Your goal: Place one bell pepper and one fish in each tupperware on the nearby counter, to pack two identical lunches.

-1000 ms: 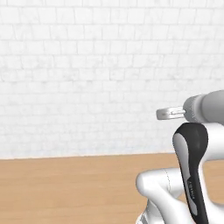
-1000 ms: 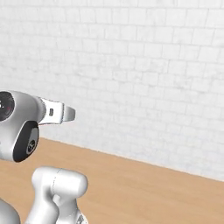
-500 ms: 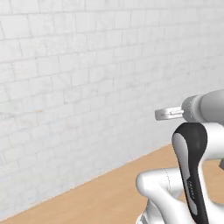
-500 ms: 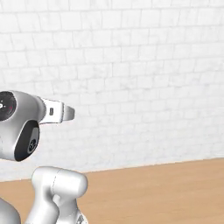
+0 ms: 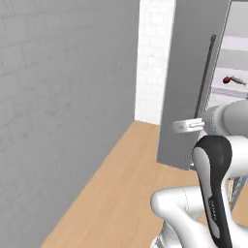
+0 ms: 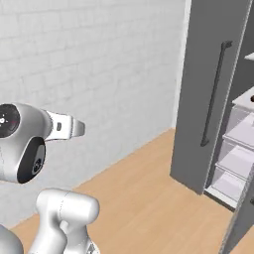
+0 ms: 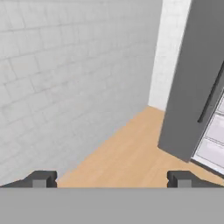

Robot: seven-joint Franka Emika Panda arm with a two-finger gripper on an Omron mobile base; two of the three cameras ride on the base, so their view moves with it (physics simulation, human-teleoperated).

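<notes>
Wood floor (image 5: 121, 193), white brick wall (image 6: 89, 74), grey fridge door (image 6: 213, 94) ajar w/ shelves (image 6: 238, 149), hand (image 7: 111, 178) spread wide, empty

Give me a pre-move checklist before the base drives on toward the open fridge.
1. Hand open and empty: ok, the two fingertips stand wide apart with nothing between them.
2. Fridge door open: ok, it stands swung out and the shelves show beside it.
3. Food visible inside: cannot tell; a small dark and red item lies on an upper shelf, too small to name.
4. Floor ahead free of obstacles: ok in the part that shows.
5. Tupperware and counter located: cannot tell from these views.
6. Clearance to the brick wall: cannot tell.
</notes>
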